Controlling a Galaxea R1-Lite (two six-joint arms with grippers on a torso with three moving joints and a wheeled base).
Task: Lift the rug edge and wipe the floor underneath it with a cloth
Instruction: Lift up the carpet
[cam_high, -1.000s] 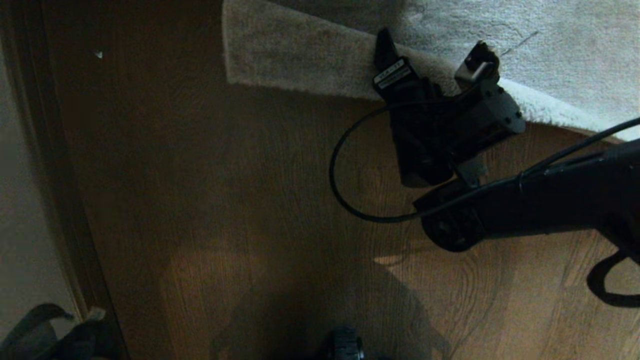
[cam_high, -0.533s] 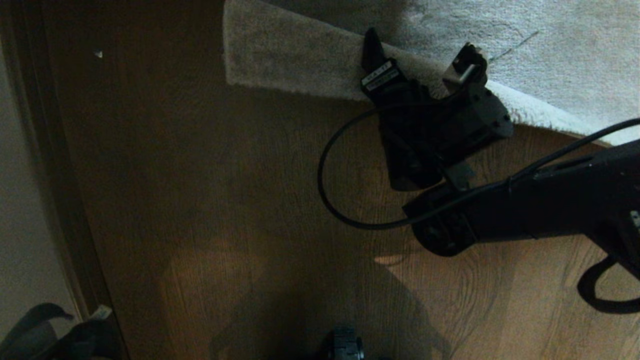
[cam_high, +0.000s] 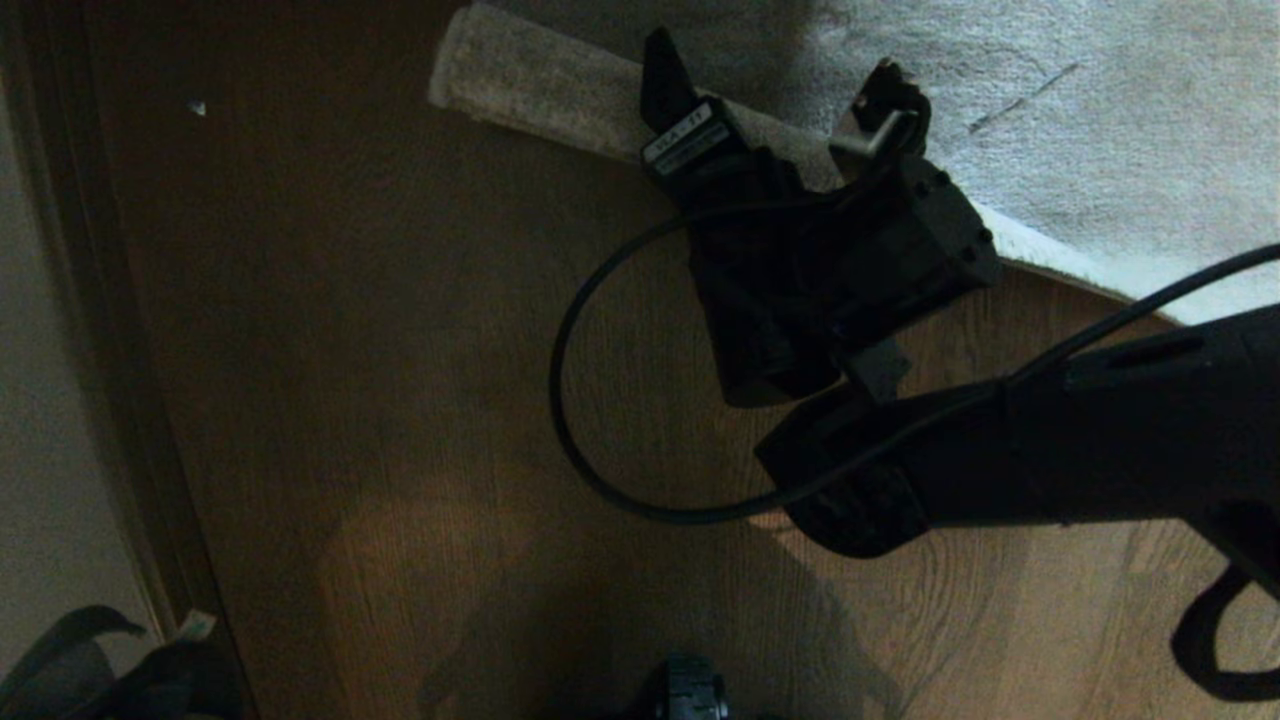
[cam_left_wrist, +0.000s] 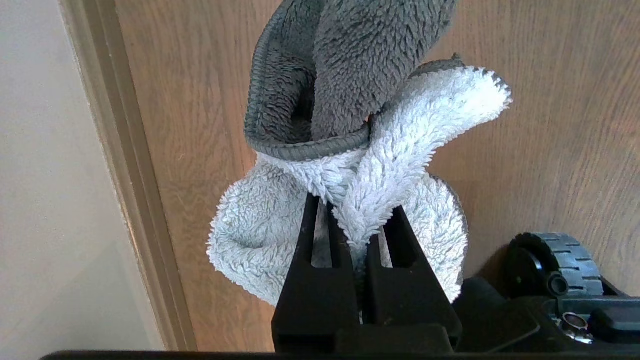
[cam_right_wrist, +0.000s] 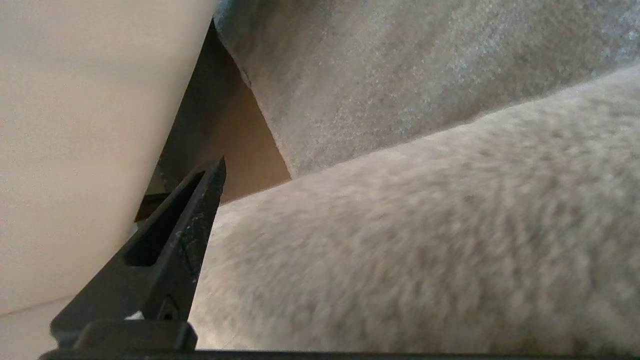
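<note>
From the head camera I see the right gripper (cam_high: 775, 100) with its fingers spread wide, straddling the rug edge (cam_high: 540, 90). Compared with a second ago, the strip of rug left of the gripper shows narrower and its corner sits farther from me, so I judge the edge is being pushed or rolled back onto the rug. More of the floor (cam_high: 400, 400) lies bare in front of the border than before, which is what the wipe needs. Nothing is pinched between the fingers yet; the lift looks more like a shove than a grasp.

Through the left wrist camera, the left gripper (cam_left_wrist: 357, 235) is clamped together on the cloth (cam_left_wrist: 360, 165), white pile bunched between the fingers and the grey part hanging beyond. It hangs above the floor (cam_left_wrist: 550, 125) beside a pale skirting strip (cam_left_wrist: 125, 150), well away from the rug edge and parked.

Through the right wrist camera, one dark finger (cam_right_wrist: 185, 235) shows against the plush rug edge (cam_right_wrist: 425, 250), which bulges up as a rounded fold, with a small wedge of floor (cam_right_wrist: 230, 150) beyond it. The other finger is out of sight here.
</note>
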